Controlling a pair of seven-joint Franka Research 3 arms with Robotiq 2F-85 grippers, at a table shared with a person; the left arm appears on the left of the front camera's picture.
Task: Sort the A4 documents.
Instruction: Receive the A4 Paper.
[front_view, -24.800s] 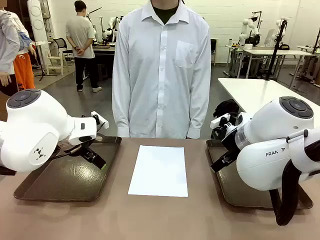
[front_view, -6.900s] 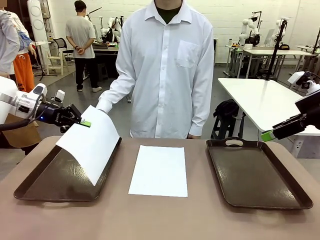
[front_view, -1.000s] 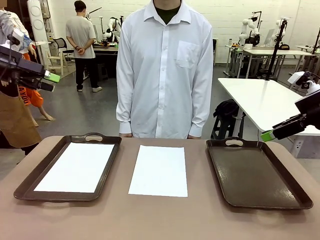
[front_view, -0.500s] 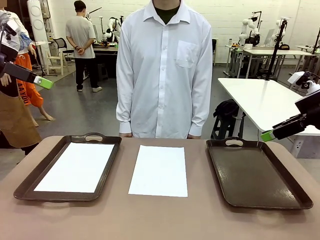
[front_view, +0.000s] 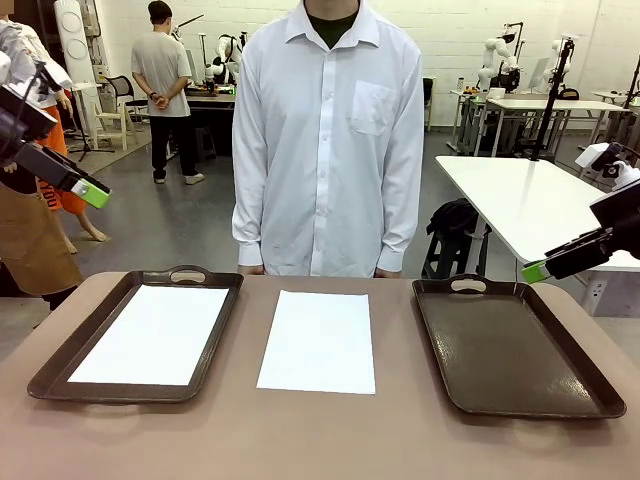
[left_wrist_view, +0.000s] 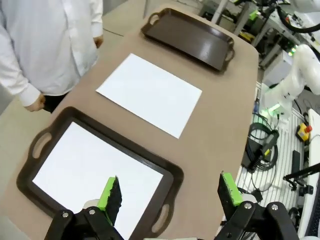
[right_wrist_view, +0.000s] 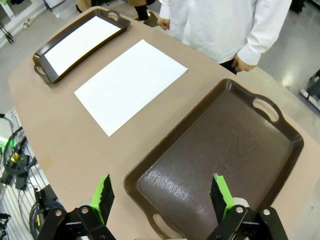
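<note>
1. The table (front_view: 320, 435) is brown with rounded corners. It spans my front view and carries both trays and both sheets.
2. A person (front_view: 330, 140) in a white shirt stands at the table's 12 o'clock edge. Their arms hang at their sides and touch nothing on the table.
3. The left tray (front_view: 92, 330) is dark brown with handles. It lies at 9 o'clock from the table's middle.
4. The right tray (front_view: 510, 350) matches it and lies at 3 o'clock. Its dark grained floor shows from rim to rim.
5. The middle sheet (front_view: 318, 342) is white and blank. It lies flat on the table between the trays and touches neither. One short edge points to the person at 12 o'clock.
6. The left sheet (front_view: 150, 335) lies flat inside the left tray. A brown margin of tray floor shows around it.
7. My left pincer (left_wrist_view: 170, 192) hangs in the air at about 10 o'clock from the left tray, well above it and out past the table's edge. It is released, with the jaws spread wide and nothing between them. In the wrist view I look down past its green pads (left_wrist_view: 107, 192) onto the left tray and left sheet.
8. My right pincer (right_wrist_view: 162, 192) hangs at about 2 o'clock from the right tray, high and well apart from it. It is also released and grips nothing. Its wrist view looks down onto the right tray, with the middle sheet farther off on the table.
</note>
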